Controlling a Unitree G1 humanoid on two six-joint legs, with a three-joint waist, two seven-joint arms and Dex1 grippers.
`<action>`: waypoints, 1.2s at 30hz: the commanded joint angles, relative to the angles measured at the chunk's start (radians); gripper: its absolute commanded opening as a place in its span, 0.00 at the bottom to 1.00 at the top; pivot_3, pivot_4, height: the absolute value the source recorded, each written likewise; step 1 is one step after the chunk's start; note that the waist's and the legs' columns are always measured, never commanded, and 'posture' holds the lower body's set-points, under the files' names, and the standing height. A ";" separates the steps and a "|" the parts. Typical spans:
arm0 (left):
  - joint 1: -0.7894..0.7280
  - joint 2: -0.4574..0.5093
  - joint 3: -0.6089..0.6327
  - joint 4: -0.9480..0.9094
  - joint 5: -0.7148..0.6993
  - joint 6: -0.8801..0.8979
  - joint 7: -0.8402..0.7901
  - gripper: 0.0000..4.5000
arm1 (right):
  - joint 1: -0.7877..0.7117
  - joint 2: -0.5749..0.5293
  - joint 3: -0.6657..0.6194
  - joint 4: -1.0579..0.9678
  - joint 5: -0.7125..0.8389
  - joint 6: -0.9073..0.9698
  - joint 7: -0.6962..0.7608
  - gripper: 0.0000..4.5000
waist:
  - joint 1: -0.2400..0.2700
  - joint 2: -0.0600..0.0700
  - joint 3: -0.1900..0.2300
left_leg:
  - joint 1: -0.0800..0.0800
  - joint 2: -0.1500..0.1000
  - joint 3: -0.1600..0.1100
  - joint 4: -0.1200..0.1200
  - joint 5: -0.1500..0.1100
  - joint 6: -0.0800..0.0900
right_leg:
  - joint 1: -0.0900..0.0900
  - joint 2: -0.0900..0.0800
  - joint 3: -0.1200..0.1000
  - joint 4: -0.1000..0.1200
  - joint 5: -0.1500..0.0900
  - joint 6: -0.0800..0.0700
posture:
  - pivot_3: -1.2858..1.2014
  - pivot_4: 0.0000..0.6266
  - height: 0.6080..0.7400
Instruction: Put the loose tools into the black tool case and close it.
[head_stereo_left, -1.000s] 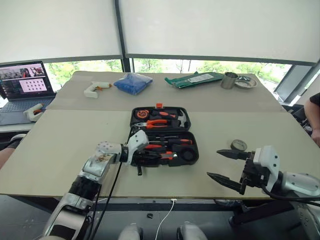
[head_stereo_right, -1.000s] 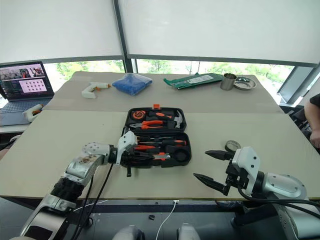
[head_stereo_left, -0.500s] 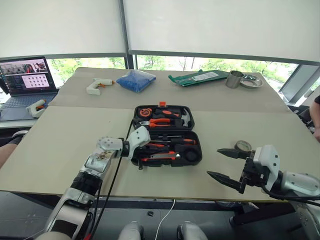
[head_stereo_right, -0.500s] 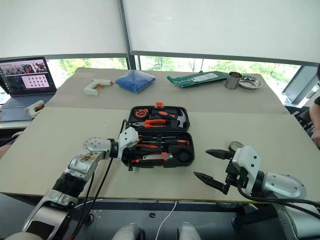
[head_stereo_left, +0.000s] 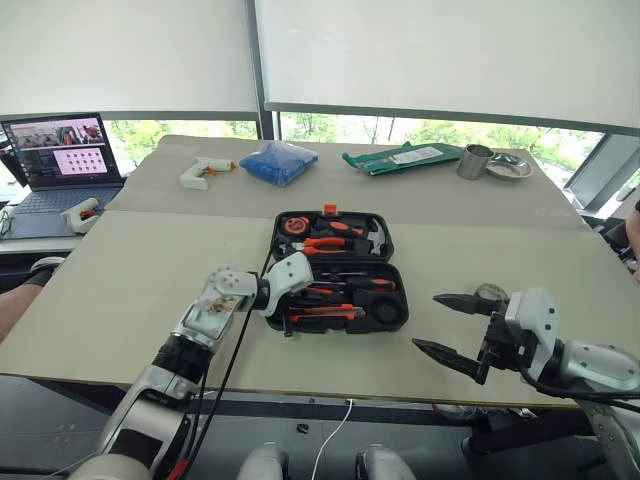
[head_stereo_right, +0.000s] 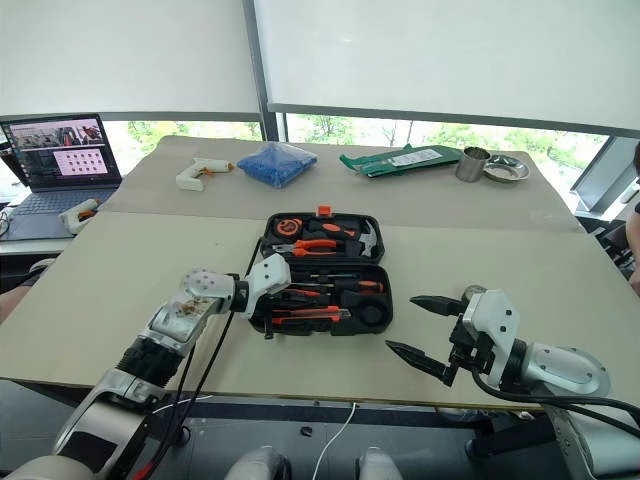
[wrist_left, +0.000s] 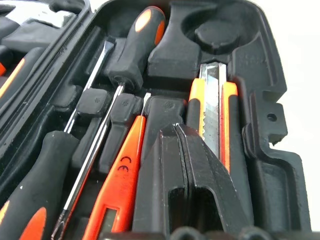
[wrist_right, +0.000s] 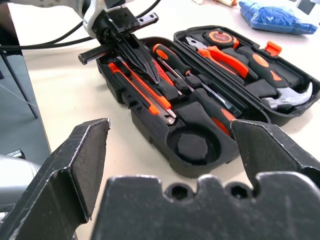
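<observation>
Since a second ago my left end effector (head_stereo_right: 272, 305) has rolled slightly over the case (head_stereo_right: 322, 272); it is pressed together and empty, tips at the knife (wrist_left: 212, 107), likely seating it. Screwdrivers (wrist_left: 120, 65) lie slotted beside. My right end effector (head_stereo_right: 420, 325) hangs spread, near the tape roll (head_stereo_left: 489, 292) still loose on the desk (head_stereo_left: 120, 280). Blinds cover windows behind.

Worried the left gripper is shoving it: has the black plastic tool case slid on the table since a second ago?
No. The black plastic tool case still has its far edge at the table seam.
</observation>
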 joint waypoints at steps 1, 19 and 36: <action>0.029 0.017 0.084 -0.116 -0.103 0.029 -0.021 0.12 | 0.041 0.018 -0.086 -0.011 0.004 -0.055 -0.005 1.00 | 0.000 0.000 0.001 | -0.001 0.000 0.000 0.000 0.000 0.000 | -0.001 0.000 0.000 0.000 0.000 0.000 | 0.52 0.24 1.00; 0.352 0.327 0.492 -0.179 -0.429 -0.068 -0.314 1.00 | 0.309 0.213 -0.287 0.244 -0.146 -0.397 -0.075 1.00 | -0.008 0.001 0.004 | 0.001 0.002 0.001 -0.003 -0.001 0.000 | -0.002 -0.001 0.000 0.001 -0.004 -0.001 | 0.52 0.24 1.00; 0.285 0.173 0.329 -0.407 -0.477 0.044 -0.197 1.00 | -0.431 -0.305 0.211 0.592 -0.326 0.163 0.077 1.00 | -0.006 0.000 0.008 | -0.002 0.001 0.004 -0.003 -0.003 0.003 | -0.004 0.000 0.000 0.000 0.003 -0.003 | 0.52 0.24 1.00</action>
